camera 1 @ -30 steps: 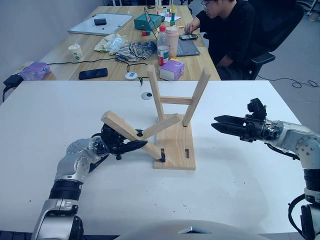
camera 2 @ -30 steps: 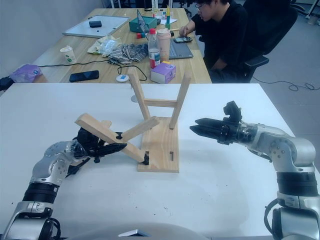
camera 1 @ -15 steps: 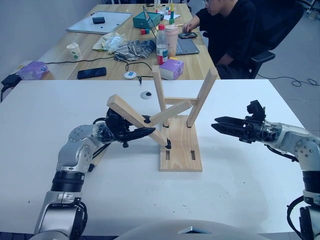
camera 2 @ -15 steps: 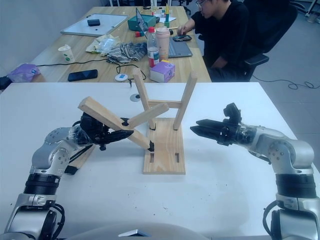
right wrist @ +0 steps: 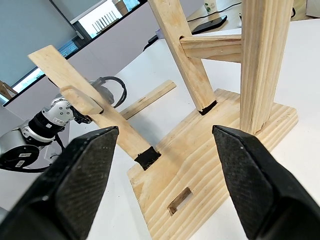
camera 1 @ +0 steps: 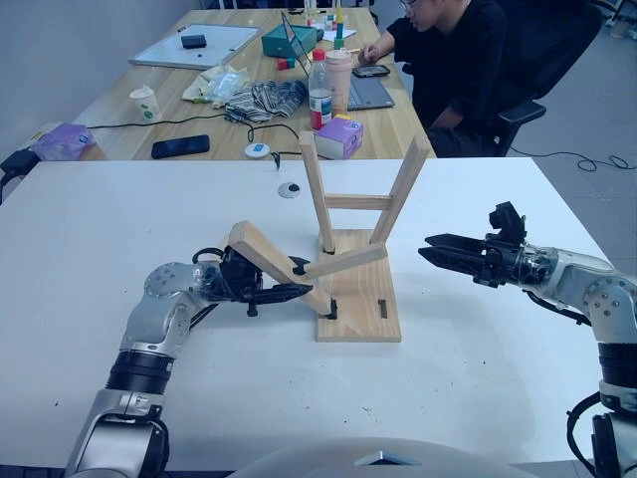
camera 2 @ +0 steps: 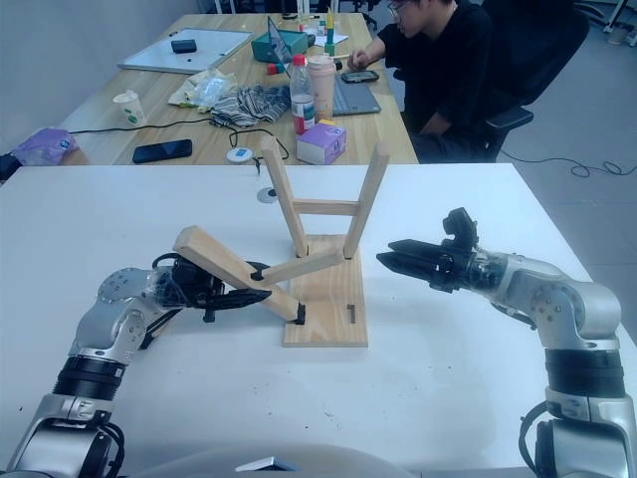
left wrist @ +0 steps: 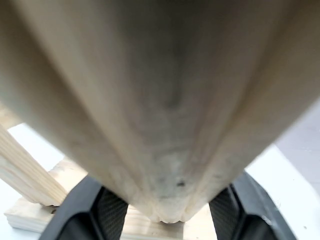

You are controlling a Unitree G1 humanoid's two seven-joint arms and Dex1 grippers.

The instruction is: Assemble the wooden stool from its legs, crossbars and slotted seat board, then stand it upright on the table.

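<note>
The slotted seat board [camera 1: 363, 321] lies flat on the table [camera 1: 468, 398], with one crossbar-joined leg pair [camera 1: 319, 194] standing in its far slots, so the near slots face up. The left gripper [camera 1: 289, 293] clamps a tilted leg [camera 1: 271, 261] whose foot meets the near-left slot, apparently to seat it. The right gripper [camera 1: 428, 247] hovers part open near the board's right side, and the wood bears no readable print.

Left gripper [camera 1: 289, 292] low, closed on leg [camera 1: 261, 254]; right gripper [camera 1: 426, 248] outstretched, fingers [right wrist: 85, 185] apart.

Pale wooden leg [camera 1: 261, 252], white table [camera 1: 448, 398], black left pincer [camera 1: 289, 292]
</note>
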